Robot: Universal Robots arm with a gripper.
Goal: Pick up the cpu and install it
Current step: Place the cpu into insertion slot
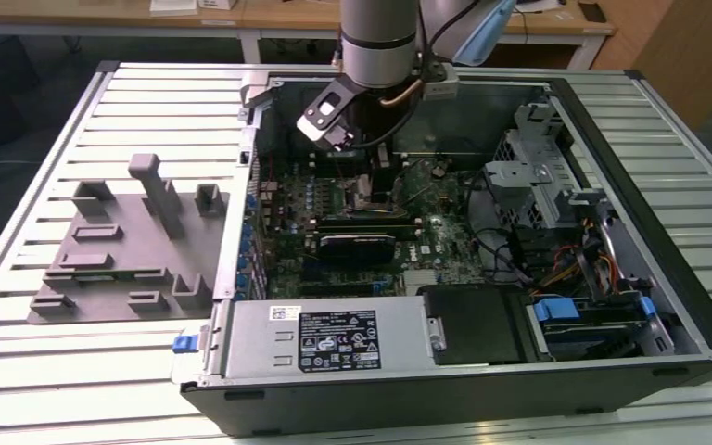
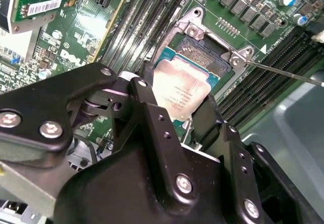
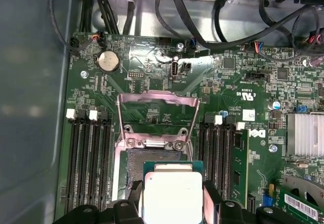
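Note:
The cpu [image 2: 183,88] [image 3: 172,196], a flat square chip with a shiny silver top and a green edge, sits between my black fingers [image 2: 146,100]. My gripper [image 2: 177,102] [image 3: 172,201] is shut on it, one finger on each of two opposite sides. The chip hangs just over the near part of the open socket [image 2: 205,49] [image 3: 152,158] on the green motherboard. The socket's metal load plate [image 3: 157,118] is flipped up. I cannot tell if the chip touches the socket. In the exterior view my gripper [image 1: 378,181] reaches down into the open computer case.
Memory slots [image 3: 88,158] flank the socket on both sides, and its thin metal lever [image 2: 283,72] sticks out. Black cables [image 3: 202,27] cross above the board. A grey fixture plate [image 1: 121,250] lies on the exterior view's left. The power supply [image 1: 319,338] fills the case's front.

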